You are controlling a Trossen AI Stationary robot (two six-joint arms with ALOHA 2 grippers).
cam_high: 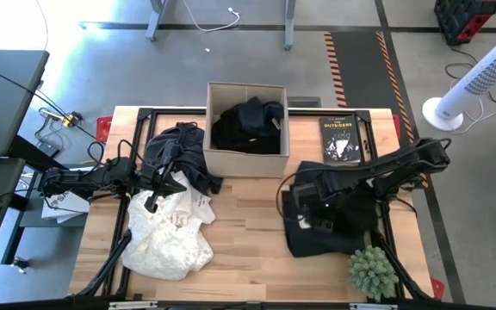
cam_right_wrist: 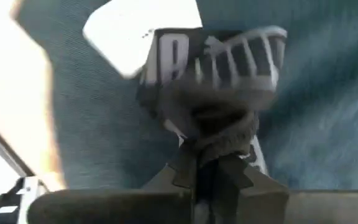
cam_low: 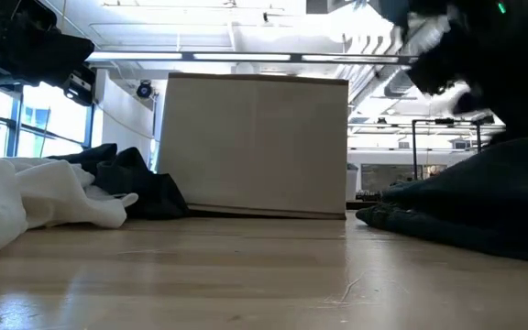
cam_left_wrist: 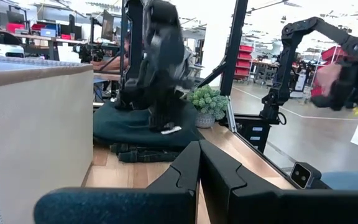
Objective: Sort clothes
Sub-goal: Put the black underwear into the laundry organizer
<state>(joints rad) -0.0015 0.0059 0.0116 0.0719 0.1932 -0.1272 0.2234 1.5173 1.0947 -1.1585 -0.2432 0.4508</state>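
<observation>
A dark garment (cam_high: 330,226) lies folded flat on the table's right half. My right gripper (cam_high: 304,200) is over it, shut on a dark piece of clothing (cam_left_wrist: 160,68) with a white-lettered band (cam_right_wrist: 219,56). My left gripper (cam_left_wrist: 197,163) is shut and empty; it hovers over the white garment pile (cam_high: 166,237) at the left. Another dark garment (cam_high: 179,155) lies beside the pile, against the box's left side. The cardboard box (cam_high: 246,129) at the far middle holds black clothes (cam_high: 248,125). My right gripper pinches a bunched fold of the dark piece (cam_right_wrist: 219,140) between its two fingers, coming from above. The piece hangs slack below the fingers (cam_left_wrist: 163,93). Its lower end with a white tag (cam_left_wrist: 169,129) reaches the folded garment (cam_left_wrist: 142,127) on the table.
A black book with white lettering (cam_high: 341,138) lies at the far right, next to the box. A small green spiky plant (cam_high: 373,271) stands at the near right. Bare wood (cam_high: 248,224) lies between the white pile and the folded garment.
</observation>
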